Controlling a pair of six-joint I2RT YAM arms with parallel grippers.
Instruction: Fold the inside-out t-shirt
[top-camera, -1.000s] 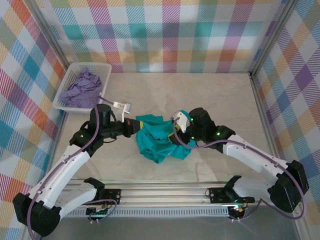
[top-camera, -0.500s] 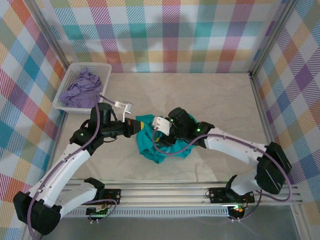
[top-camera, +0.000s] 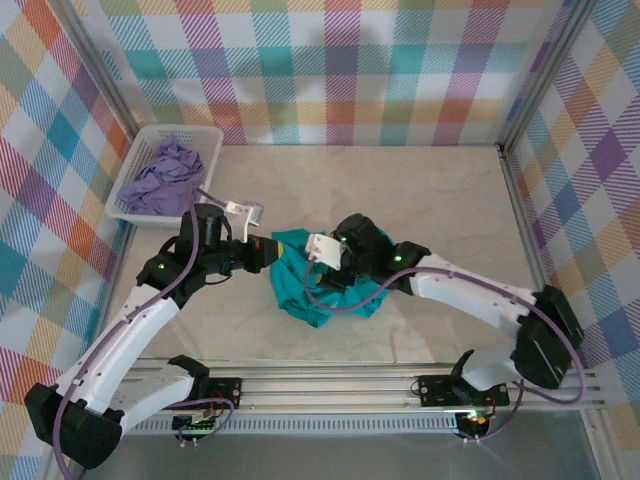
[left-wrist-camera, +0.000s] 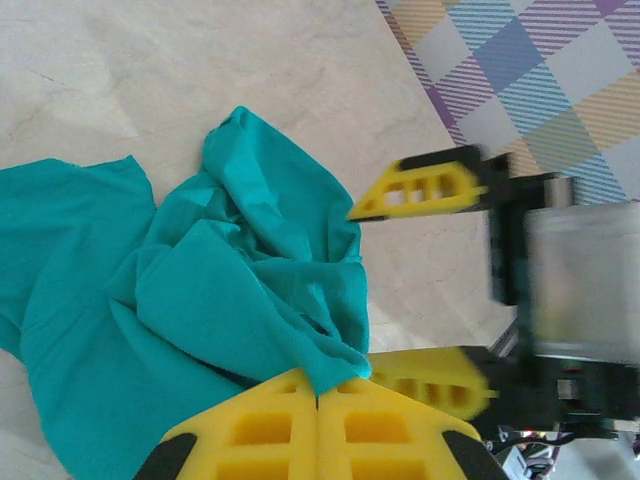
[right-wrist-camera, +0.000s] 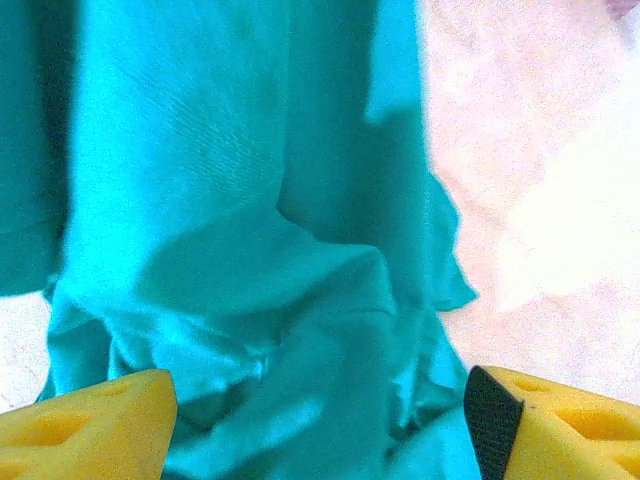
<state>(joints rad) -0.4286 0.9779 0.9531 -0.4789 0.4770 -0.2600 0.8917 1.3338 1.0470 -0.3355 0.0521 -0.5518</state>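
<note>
The left gripper (left-wrist-camera: 318, 388) has its jaws pressed together, with a fold of the t-shirt (left-wrist-camera: 200, 300) nipped between the tips. The right gripper (right-wrist-camera: 320, 425) has its jaws spread wide just above the rumpled cloth and holds nothing. The two face one another closely across the heap, the left at its left edge and the right over its middle.

The t-shirt lies bunched in a mound on the table (top-camera: 420, 190), about mid-width and nearer the arms than the far wall. No sleeve or hem lies flat, and no tag can be made out.

Judgement: the step in hand is spreading the garment out, and folding proper is not yet begun. The next move calls for the right gripper to descend and close on a second edge, apart from the left's hold, so the cloth can be drawn flat.

Both arms reach forward and inward, elbows bent, wrists well above the table. A basket (top-camera: 180, 131) holding a lavender garment (top-camera: 160, 175) sits far left, well apart.
</note>
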